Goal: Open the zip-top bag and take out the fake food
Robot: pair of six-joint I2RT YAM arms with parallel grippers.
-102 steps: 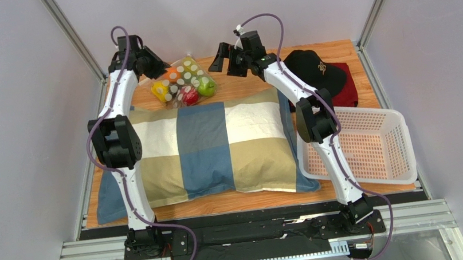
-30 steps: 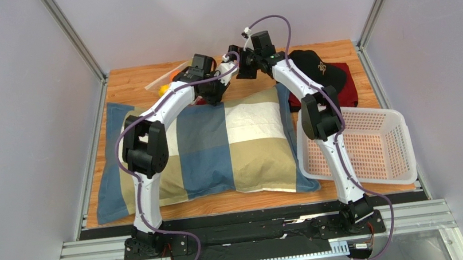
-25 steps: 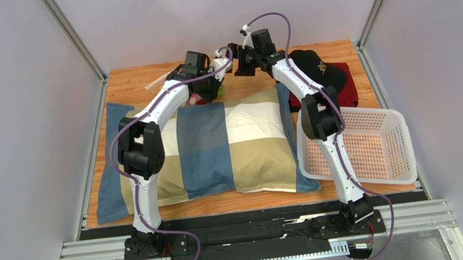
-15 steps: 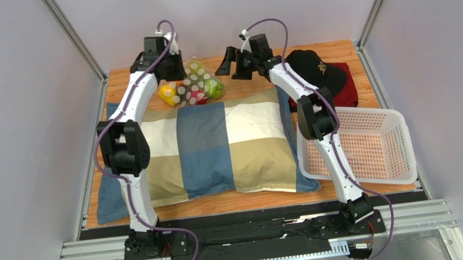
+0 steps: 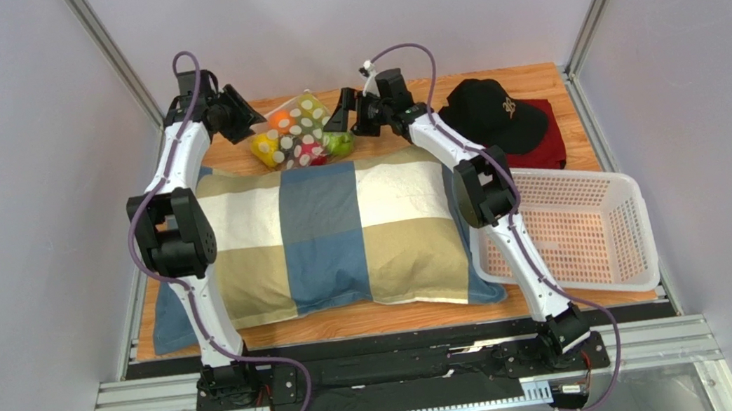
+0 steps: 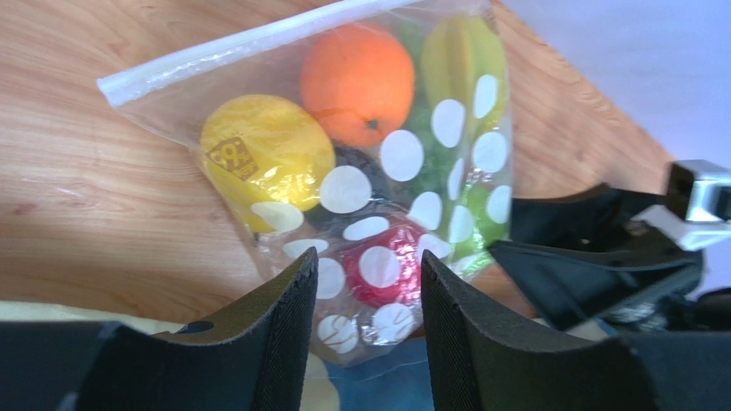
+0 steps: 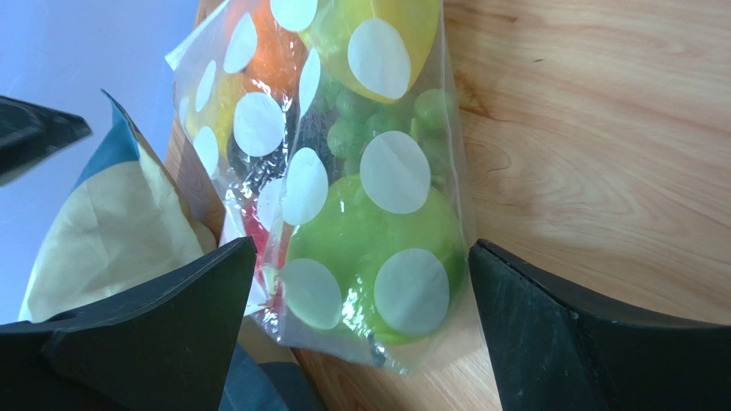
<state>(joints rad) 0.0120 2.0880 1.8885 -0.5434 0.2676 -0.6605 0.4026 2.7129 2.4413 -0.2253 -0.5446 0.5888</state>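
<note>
The left claw (image 5: pixel 239 113) hangs over the far left corner of the table (image 5: pixel 427 311), its jaws partly apart and holding nothing. In the left wrist view its two dark fingers (image 6: pixel 274 330) frame the zip-top bag (image 6: pixel 360 171) without touching it. The bag lies on the bare wood just beyond the far edge of the pillow (image 5: pixel 326 232), between the two claws. It is clear, printed with white ovals, and its white zip strip (image 6: pixel 257 43) runs along one edge; I cannot tell whether the strip is sealed. The fake food (image 5: pixel 298 140) is all inside: a yellow lemon (image 6: pixel 262 154), an orange (image 6: pixel 356 73), a red piece (image 6: pixel 382 270) and a yellow-green piece (image 6: pixel 459 60). A dark one is mostly hidden behind the ovals. The lemon carries a small dark printed mark, too creased and tilted to read. The right claw (image 5: pixel 343 115) stands at the bag's right end with its jaws spread wide. In the right wrist view a green apple (image 7: pixel 369 257) and the bag's corner sit in the gap between its fingers (image 7: pixel 172 317); whether either finger touches the plastic is unclear. Further right, a black cap (image 5: pixel 491 109) with a gold emblem too small to make out rests on a red cloth (image 5: pixel 546 145). A white perforated basket (image 5: pixel 598 239) sits nearer, partly behind the right arm.
</note>
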